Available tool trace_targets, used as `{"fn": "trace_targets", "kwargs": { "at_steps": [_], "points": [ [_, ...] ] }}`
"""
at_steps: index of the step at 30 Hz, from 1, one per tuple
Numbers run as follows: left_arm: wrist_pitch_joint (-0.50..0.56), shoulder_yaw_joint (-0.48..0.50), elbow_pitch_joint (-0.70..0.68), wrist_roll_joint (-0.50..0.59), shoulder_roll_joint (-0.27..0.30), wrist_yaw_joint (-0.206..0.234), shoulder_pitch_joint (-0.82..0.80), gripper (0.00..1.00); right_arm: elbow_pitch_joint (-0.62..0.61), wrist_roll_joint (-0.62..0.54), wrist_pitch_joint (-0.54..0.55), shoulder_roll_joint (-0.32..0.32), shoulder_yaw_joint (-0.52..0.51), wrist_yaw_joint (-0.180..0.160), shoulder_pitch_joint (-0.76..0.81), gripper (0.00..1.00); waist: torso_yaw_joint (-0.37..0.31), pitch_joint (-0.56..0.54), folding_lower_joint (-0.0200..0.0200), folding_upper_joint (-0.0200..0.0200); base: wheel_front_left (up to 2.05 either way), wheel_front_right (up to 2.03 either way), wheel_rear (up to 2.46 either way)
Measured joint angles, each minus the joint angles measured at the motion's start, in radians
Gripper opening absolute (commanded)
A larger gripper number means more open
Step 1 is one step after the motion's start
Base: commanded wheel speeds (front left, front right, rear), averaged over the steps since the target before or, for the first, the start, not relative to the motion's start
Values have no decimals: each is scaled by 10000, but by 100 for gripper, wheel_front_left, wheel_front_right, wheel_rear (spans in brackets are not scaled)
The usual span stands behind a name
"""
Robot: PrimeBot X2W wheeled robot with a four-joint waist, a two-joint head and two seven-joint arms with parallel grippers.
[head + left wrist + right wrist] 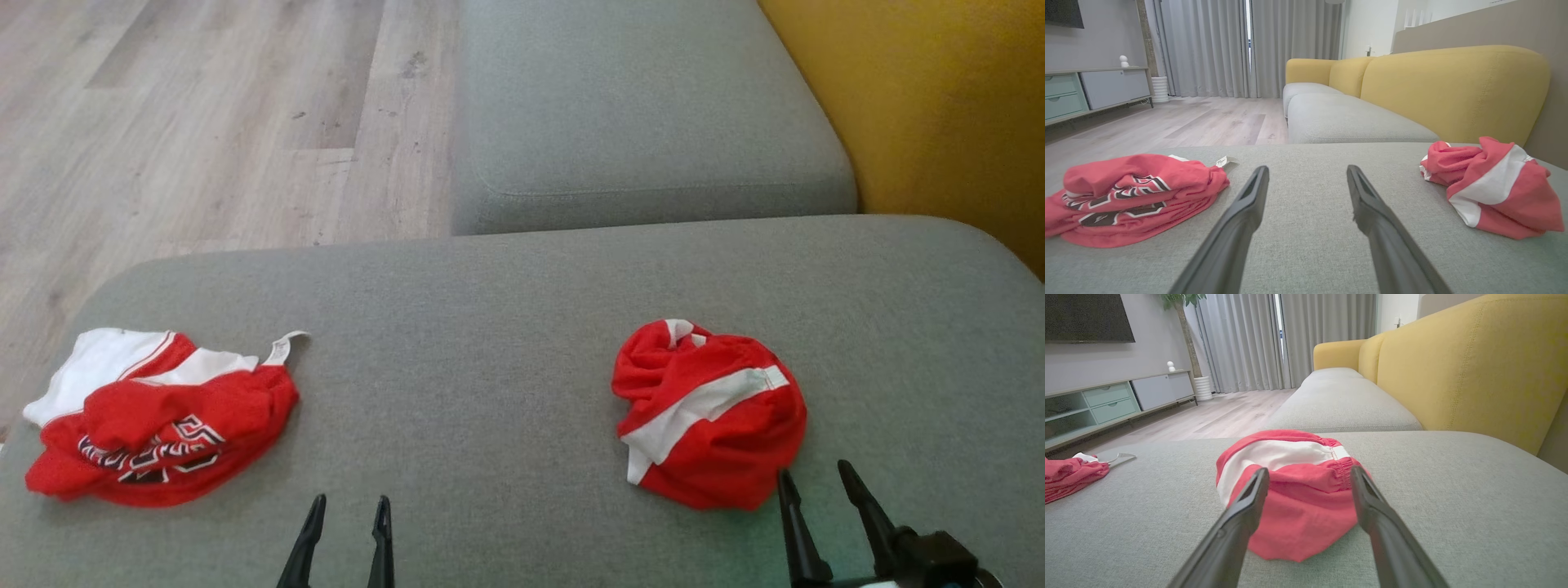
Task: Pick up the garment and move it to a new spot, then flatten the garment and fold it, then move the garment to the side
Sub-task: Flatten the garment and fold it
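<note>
The right gripper [815, 475] is held wide open with nothing between its two dark fingers, and its tips are set at the near edge of a crumpled red and white garment [710, 416]. In the right wrist view the bundle is seen framed between the spread fingers, though whether it is touched cannot be told. The left gripper [350, 501] is likewise spread wide and empty, poised over bare grey cushion [506, 327] between this bundle and a second red and white garment [163, 425] that is piled in loose layers at the far left of the seat. The crumpled garment on the right is judged to be the one to be handled. It is expected to be light, soft and limp, so it should sag and trail once lifted, and thin cloth may slip from smooth fingers if only a single layer is caught. A firmer hold is likely to be had on the raised ridge where the white band and the gathered hem are bunched together. No container is involved on the seat. A low cabinet [1114, 400] is seen far across the wooden floor [204, 122]; its drawers are shut, so their contents cannot be told.
</note>
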Motion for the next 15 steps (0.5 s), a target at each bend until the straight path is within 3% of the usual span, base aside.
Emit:
{"fn": "trace_targets", "kwargs": {
  "at_steps": [5,11,15],
  "points": [
    [0,-430,-75,-56,4,-405,-404,100,-4,-8,0,0,71,0,-5,100,-276,142,0,0,0,0,0],
    [0,-2217,385,-263,-44,-957,-3008,100,12,-196,0,0,293,0,-93,100,-940,472,0,0,0,0,0],
    [25,-3818,1593,-543,-88,-1181,-5125,100,-17,-286,0,-2,387,0,-382,100,-1498,874,0,0,0,0,0]
  ]
}}
